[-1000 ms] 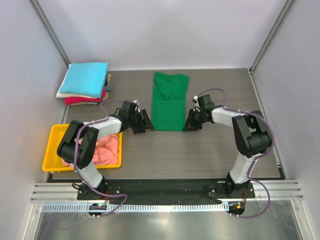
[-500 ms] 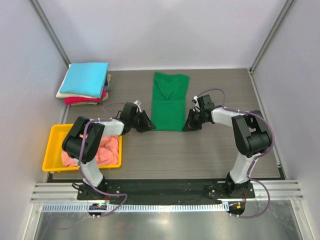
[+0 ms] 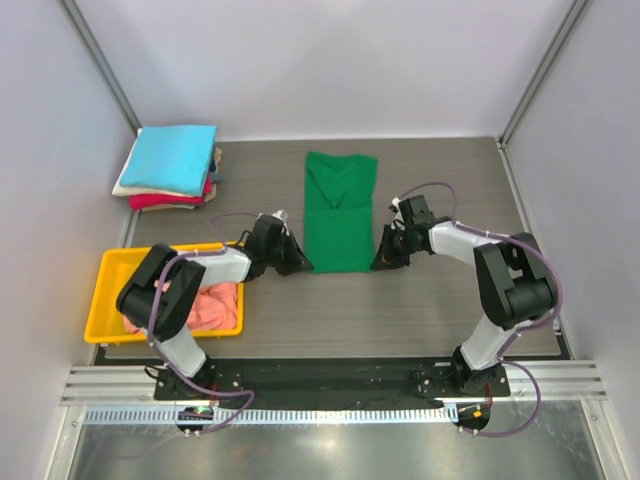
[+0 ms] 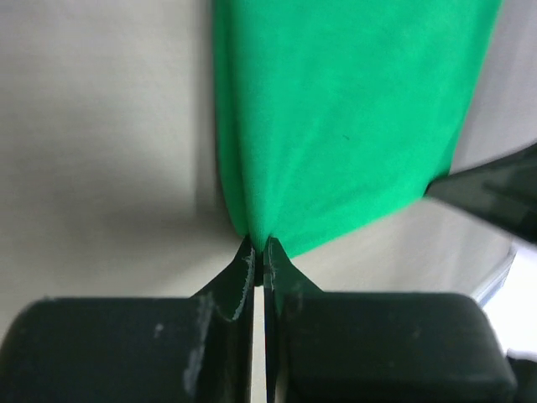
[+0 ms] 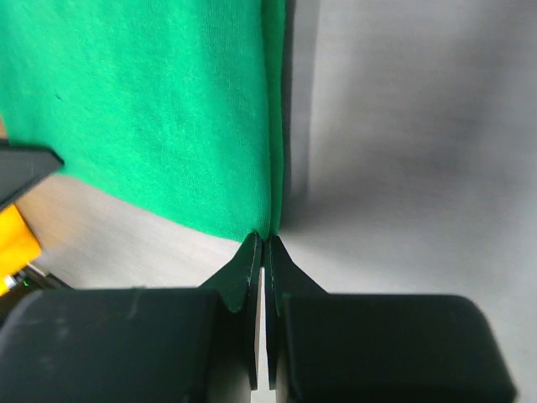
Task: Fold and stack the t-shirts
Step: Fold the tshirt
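A bright green t-shirt (image 3: 340,210) lies lengthwise in the middle of the table, folded into a narrow strip. My left gripper (image 3: 301,265) is shut on its near left corner, and the green cloth (image 4: 336,117) bunches into the tips of the fingers (image 4: 245,260). My right gripper (image 3: 381,262) is shut on the near right corner, where the layered hem (image 5: 270,168) runs into its tips. A stack of folded t-shirts (image 3: 172,165), sky-blue on top over cream and red, sits at the back left. A salmon-pink t-shirt (image 3: 212,303) lies crumpled in the tray.
A yellow plastic tray (image 3: 103,300) sits at the near left beside the left arm. Grey walls close in the table on three sides.
My left gripper has closed on the shirt's near left corner. Both grippers have moved toward the near edge, and the shirt's near end has come with them.
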Motion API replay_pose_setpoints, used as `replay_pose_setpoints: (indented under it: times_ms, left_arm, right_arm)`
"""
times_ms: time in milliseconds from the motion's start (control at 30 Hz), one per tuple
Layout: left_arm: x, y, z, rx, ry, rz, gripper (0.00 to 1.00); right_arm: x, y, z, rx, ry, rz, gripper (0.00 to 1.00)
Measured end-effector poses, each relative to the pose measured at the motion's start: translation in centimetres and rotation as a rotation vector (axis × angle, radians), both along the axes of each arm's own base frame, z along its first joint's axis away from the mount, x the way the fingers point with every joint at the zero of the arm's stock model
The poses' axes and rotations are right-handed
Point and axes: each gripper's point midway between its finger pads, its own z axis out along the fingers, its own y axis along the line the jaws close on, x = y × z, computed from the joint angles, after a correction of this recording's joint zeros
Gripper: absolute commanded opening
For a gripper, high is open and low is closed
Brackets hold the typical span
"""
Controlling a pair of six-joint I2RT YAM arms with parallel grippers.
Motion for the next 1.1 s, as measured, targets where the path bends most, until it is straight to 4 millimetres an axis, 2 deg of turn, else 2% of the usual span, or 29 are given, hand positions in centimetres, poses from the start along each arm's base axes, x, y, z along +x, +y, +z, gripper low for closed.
replay_pose_setpoints:
  times_ms: [133,300,433,567,667,833,933,1100]
  left_arm:
    - [-3.8,-1.2,2.4,0.005,-0.023,-0.070,0.00]
    - [-8.0,-2.7,6.7,-0.003,-0.083,-0.155,0.00]
    - [-11.5,-2.9,9.0,0.019,-0.102,-0.204,0.00]
    - [-13.8,-2.3,12.0,0.043,-0.106,-0.216,0.00]
    - [-13.6,-1.5,15.2,0.047,-0.143,-0.182,0.00]
    - [-12.1,-0.9,19.2,0.078,-0.224,-0.144,0.00]
    - [-10.7,-0.7,20.0,0.116,-0.242,-0.126,0.00]
    - [-7.7,0.5,18.2,0.179,-0.196,-0.080,0.00]
  right_arm:
    - [-2.4,-1.1,2.3,-0.024,-0.019,-0.003,0.01]
    - [-4.9,-2.2,7.3,-0.015,-0.125,-0.012,0.01]
    - [-7.8,-2.0,10.6,-0.004,-0.184,0.004,0.01]
    - [-10.9,-1.5,12.5,-0.002,-0.186,0.024,0.01]
    - [-11.7,-1.7,14.2,-0.009,-0.188,0.010,0.01]
    - [-9.5,-1.9,17.2,-0.050,-0.243,-0.033,0.01]
    - [-7.6,-1.7,17.4,-0.093,-0.241,-0.044,0.01]
    - [-4.9,-1.4,16.5,-0.167,-0.217,-0.037,0.01]
